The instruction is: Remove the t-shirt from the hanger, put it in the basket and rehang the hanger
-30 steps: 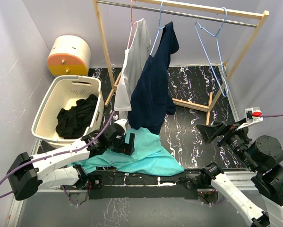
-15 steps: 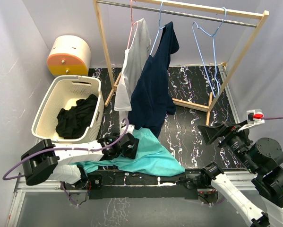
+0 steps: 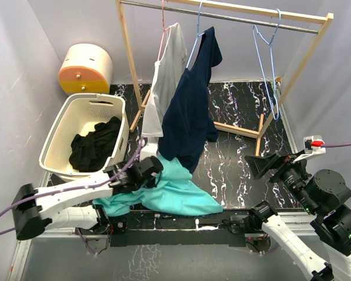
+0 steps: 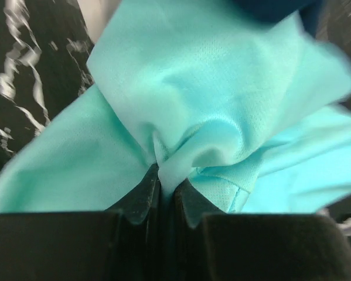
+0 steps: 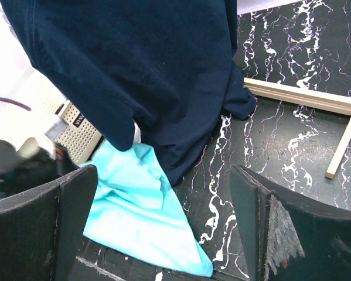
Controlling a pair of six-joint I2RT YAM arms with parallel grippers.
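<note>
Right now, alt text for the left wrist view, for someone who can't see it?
The black left gripper, shut, pinches a bunched fold of the turquoise mesh-knit t-shirt, which fills most of the frame. The black white-veined marble tabletop shows at upper left, and a navy cloth garment edges in at the top right.

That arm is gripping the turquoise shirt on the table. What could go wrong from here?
The left hand pinches only a small fold of the turquoise t-shirt, so the cloth might slip free when pulled. The navy t-shirt hangs right over that cloth, so dragging the turquoise one could snag it and pull it askew.
</note>
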